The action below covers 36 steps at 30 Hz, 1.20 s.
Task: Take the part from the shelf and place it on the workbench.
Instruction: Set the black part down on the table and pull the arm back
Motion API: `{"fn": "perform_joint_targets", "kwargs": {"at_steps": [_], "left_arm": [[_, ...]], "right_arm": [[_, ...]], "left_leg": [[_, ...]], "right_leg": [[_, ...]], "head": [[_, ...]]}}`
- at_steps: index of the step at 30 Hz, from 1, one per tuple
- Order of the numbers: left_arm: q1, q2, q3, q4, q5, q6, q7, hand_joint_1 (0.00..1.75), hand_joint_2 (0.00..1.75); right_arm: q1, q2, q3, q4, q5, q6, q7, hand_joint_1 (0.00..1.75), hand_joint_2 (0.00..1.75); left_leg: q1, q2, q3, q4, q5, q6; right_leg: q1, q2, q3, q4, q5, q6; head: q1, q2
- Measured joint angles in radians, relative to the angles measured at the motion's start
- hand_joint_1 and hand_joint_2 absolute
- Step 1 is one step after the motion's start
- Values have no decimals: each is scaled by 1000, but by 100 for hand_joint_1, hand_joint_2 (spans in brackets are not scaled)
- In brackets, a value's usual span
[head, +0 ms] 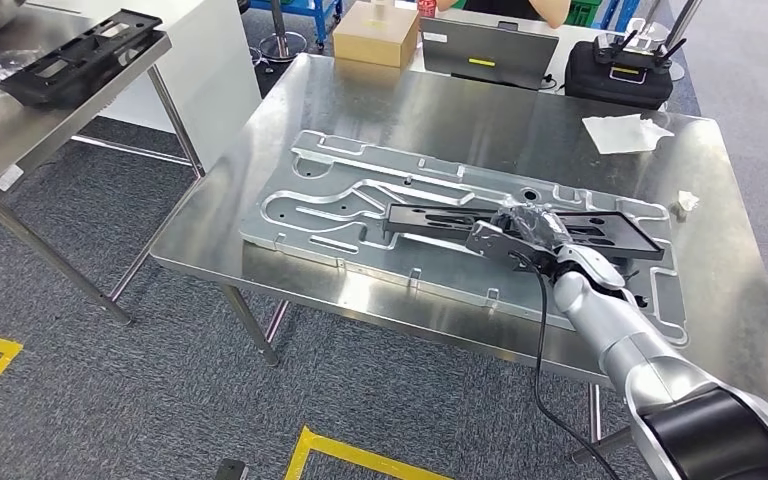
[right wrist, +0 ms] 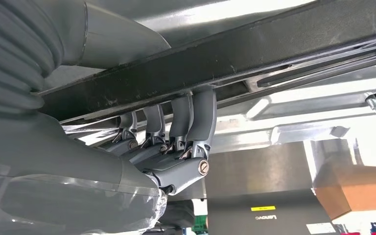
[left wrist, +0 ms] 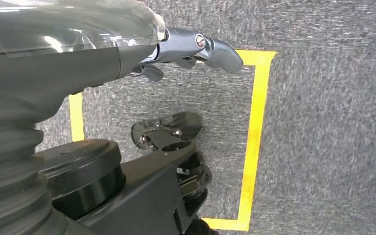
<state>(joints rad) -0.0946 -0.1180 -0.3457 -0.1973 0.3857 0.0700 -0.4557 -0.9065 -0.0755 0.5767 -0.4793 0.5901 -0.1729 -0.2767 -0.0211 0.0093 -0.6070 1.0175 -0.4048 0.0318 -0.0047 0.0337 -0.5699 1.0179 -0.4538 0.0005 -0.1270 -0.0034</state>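
We see the steel workbench (head: 380, 110) carrying a large machined aluminium plate (head: 320, 215), and tilted above that plate we hold the black part (head: 440, 220), a long slotted frame. Our right hand (head: 520, 238) is clasped around its middle, and in the right wrist view the fingers (right wrist: 196, 122) curl over the part's edge, so it is grasped, not released. We judge this to be the placing step, with the part down on or just above the plate; whether it fully rests there we cannot tell. Next, we think, the hand should keep hold and turn the frame to a new angle on the plate. Our left hand (left wrist: 191, 49) hangs over the carpeted floor, holding nothing, fingers partly curled. A similar black frame (head: 80, 55) sits on the side shelf (head: 0, 140).
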Motion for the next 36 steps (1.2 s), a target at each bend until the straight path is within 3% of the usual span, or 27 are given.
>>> {"fn": "perform_joint_targets", "kwargs": {"at_steps": [7, 14, 18, 36], "left_arm": [[0, 0, -6, 0, -8, 34, -49, 0, 175], [2, 0, -10, 0, -9, 10, -55, 0, 175], [4, 0, -11, 0, -8, -13, -42, 0, 175], [8, 0, -33, 0, -27, -25, -4, 0, 175]], "right_arm": [[13, -10, 3, 0, -16, -14, -16, 175, 175], [36, -26, 8, -2, -28, -36, -20, 175, 175], [53, -38, 9, -7, -39, -45, -21, 0, 0], [171, -47, -10, -34, -79, -99, -57, 0, 0]], "left_leg": [[0, 0, 3, 0, -1, 2], [0, -1, 5, 0, -2, 4], [0, -4, 6, 0, -3, 5], [-1, -5, 7, 0, -6, 9]], "right_leg": [[0, 0, 4, -2, -1, 2], [1, -3, 8, -4, -3, 3], [2, -5, 11, -6, -4, 4], [2, -6, 13, -8, -6, 6]], "head": [[0, 0], [0, 0], [0, 0], [0, 0]]}}
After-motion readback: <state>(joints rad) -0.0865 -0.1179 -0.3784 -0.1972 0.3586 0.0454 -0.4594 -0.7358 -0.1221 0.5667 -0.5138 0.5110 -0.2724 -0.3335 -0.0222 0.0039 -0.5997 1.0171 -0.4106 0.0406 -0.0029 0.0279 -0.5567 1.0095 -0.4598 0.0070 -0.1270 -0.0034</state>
